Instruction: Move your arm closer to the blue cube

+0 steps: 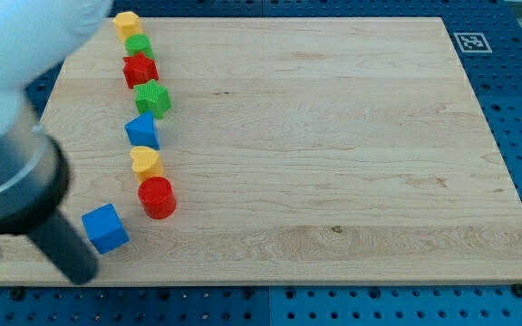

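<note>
Board: wooden board (333, 145) is filling most of the frame.
Arm: rod is descending from the upper left; no fingers, nothing gripped.
Blue cube (105, 227): lying at lower left, below the red cylinder (157, 196).
My tip (80, 274): moving low over the board, just left of the blue cube.

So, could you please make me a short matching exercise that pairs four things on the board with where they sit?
Things:
1. blue cube
2. red cylinder
3. top yellow block
4. my tip

Places:
A. at the top end of the column of blocks
B. just to the view's left of and below the blue cube, close to it
C. at the bottom end of the column
D. to the view's left of and below the red cylinder, outside the column

Pairs: 1-D, 2-C, 3-A, 4-B
</note>
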